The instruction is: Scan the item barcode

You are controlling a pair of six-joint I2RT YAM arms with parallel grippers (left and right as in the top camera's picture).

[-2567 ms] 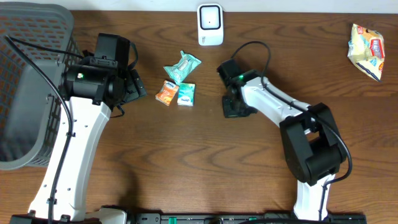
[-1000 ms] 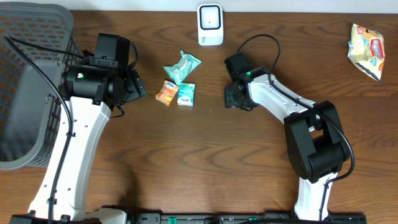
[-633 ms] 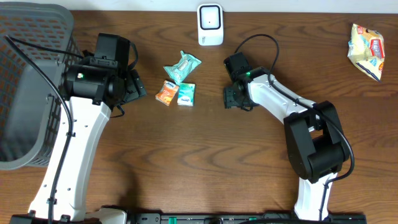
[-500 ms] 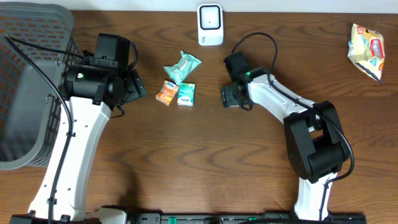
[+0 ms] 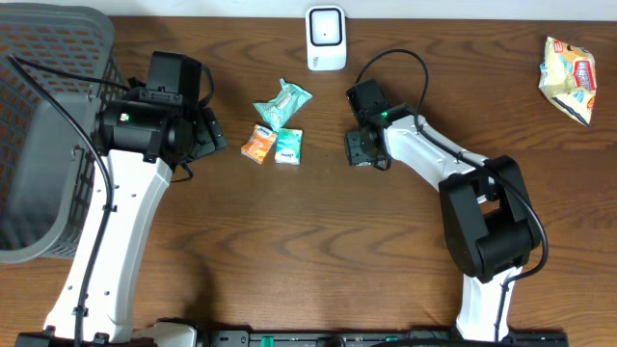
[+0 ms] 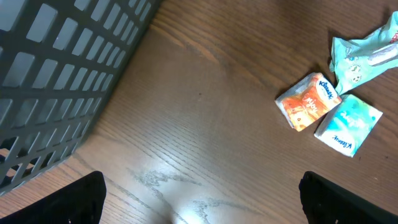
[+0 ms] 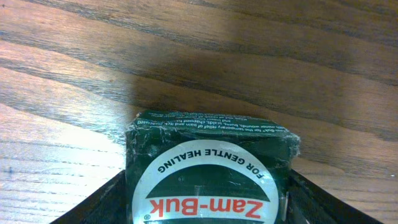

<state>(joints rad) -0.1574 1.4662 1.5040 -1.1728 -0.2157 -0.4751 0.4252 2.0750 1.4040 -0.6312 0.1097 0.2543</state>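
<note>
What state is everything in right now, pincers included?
Left pincer: open, empty.
Right pincer: around Zam-Buk box, grip unclear.
Zam-Buk box: closed, between the fingers.
Scanner: upright, unused.
Orange packet: lying flat.
Teal packet: lying flat.
Teal pouch: lying, crumpled.
Snack bag: lying flat.
Basket: nothing visible inside.

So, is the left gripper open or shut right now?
Open: the left gripper has its fingers far apart in its wrist view, only bare table between them.
</note>
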